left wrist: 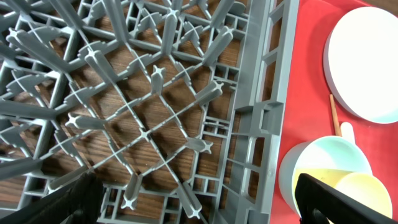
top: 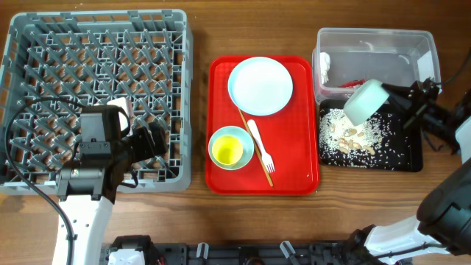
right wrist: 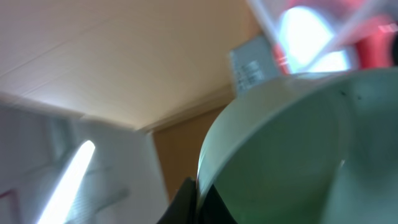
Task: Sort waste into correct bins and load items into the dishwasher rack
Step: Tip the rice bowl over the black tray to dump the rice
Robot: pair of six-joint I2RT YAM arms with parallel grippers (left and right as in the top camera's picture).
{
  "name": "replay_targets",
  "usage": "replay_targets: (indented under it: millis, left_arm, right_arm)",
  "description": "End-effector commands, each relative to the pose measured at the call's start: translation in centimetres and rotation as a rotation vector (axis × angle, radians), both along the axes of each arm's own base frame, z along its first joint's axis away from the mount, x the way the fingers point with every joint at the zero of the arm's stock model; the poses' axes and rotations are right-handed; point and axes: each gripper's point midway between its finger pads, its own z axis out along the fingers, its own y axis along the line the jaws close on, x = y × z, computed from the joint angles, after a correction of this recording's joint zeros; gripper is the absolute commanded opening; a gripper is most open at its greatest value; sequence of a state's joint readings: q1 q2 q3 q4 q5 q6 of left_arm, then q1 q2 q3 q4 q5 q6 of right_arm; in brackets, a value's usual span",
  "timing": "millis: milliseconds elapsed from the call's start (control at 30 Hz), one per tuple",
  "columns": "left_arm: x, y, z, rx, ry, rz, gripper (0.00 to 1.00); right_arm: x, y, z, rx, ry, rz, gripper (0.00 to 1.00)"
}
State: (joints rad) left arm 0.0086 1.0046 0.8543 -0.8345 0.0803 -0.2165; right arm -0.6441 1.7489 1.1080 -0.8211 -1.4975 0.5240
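Right gripper (top: pixel 401 94) is pinched shut on the rim of a pale blue-green bowl (top: pixel 366 101), which hangs tipped on its side over the corner of the black tray (top: pixel 412 158) that borders the clear tub (top: pixel 430 44). Rice grains (top: pixel 346 136) and beige scraps lie spread in that tray; crumpled white paper (top: pixel 324 66) and a red wrapper (top: pixel 357 81) sit in the tub.

My worry is the hold: a thin rim grip on a smooth bowl could let it swivel or slip, and a drop onto the shallow tray would throw grains over its low lip. The bowl's mouth is close to the tray's edge, so anything left inside may land in the tub or the tray. Carrying it to the dishwasher rack (top: pixel 96 22) means crossing the red tray (top: pixel 221 132), where the plate (top: pixel 260 86), second bowl (top: pixel 248 151), yellow cup (top: pixel 227 149), fork (top: pixel 257 138) and chopstick (top: pixel 266 173) wait, and stray grains could fall on them.

Left gripper (top: pixel 158 138) hangs wide open and empty over the rack's right wall, so I judge the arms could crowd each other there.

Everything stands on a brown wood-grain table (top: pixel 199 213). Of the room, the blurred right wrist view gives me only a tan surface and a bright strip of light
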Motion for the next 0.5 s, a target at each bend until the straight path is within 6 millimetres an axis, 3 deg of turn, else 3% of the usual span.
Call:
replay_targets:
  millis: [0, 67, 133, 300, 467]
  left_arm:
    - [0.3, -0.1, 0.6, -0.015, -0.012, 0.0, 1.0]
    - [0.3, -0.1, 0.6, -0.015, -0.012, 0.0, 1.0]
    - [0.3, -0.1, 0.6, -0.015, -0.012, 0.0, 1.0]
    - [0.3, -0.1, 0.6, -0.015, -0.012, -0.001, 1.0]
    - [0.3, -0.1, 0.6, -0.015, -0.012, 0.0, 1.0]
  right_arm:
    - [-1.6, 0.9, -5.5, -0.353, 0.077, 0.083, 0.04]
    - [-2.5, 1.3, -6.8, -0.449, 0.119, 0.134, 0.04]
    - [-2.6, 2.1, -6.6, -0.522, 0.073, 0.187, 0.04]
    - [-1.8, 3.8, -2.8, -0.653, -0.084, 0.235, 0.04]
    - [-1.2, 5.6, 0.8, -0.904, -0.19, 0.267, 0.04]
